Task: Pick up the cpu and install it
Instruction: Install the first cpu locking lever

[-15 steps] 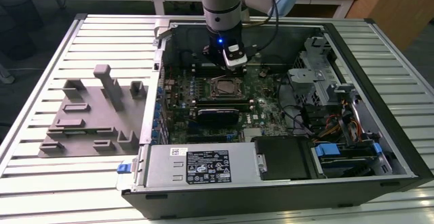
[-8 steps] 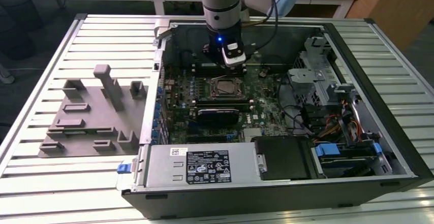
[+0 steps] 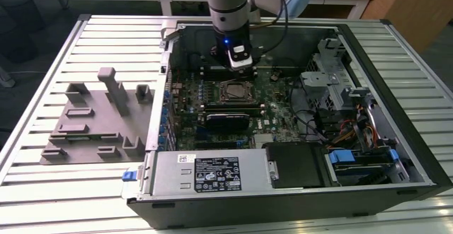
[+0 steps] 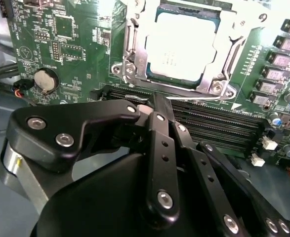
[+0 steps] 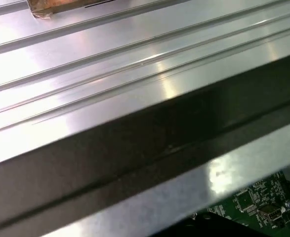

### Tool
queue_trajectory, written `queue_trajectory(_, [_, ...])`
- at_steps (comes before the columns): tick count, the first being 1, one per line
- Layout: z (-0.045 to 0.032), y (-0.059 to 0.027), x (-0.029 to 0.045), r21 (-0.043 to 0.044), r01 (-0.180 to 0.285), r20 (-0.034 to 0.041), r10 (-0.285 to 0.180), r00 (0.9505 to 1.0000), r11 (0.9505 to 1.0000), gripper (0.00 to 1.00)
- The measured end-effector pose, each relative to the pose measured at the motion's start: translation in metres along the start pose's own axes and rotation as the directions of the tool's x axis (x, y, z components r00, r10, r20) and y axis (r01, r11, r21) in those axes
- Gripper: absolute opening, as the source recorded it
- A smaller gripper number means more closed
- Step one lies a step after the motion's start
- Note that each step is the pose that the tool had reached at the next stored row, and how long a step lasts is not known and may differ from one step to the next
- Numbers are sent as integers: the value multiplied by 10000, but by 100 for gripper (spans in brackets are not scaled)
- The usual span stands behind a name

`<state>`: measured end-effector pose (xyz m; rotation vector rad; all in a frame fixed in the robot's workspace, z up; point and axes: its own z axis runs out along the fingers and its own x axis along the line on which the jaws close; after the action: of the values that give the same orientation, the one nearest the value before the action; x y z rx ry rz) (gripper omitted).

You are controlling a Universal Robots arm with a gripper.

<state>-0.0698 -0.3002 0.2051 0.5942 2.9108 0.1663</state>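
One cpu [image 4: 182,49] sits seated in the socket frame [image 4: 135,64], gripper [image 4: 152,106] just beside it with fingers together, empty; any retreat should go straight up.

Above the cpu [image 4: 182,49], seated in its socket frame [image 4: 135,64], room looks open. The tool [image 3: 244,74] hangs just beside it, with case walls [image 3: 168,80] and the drive cage [image 3: 332,85] hemming the motherboard [image 3: 276,117]. Outside the case, upright blocks [image 3: 113,88] rise from the table [image 3: 42,186]; how near the memory slots [image 4: 224,126] lie is unclear.
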Motion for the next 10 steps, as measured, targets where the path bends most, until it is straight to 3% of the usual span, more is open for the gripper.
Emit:
queue_trajectory(5, [23, 6, 10, 66, -475, 72, 475, 9988, 9988, 11])
queue_trajectory(10, [35, 5, 13, 63, -560, 111, 559, 9984, 9984, 11])
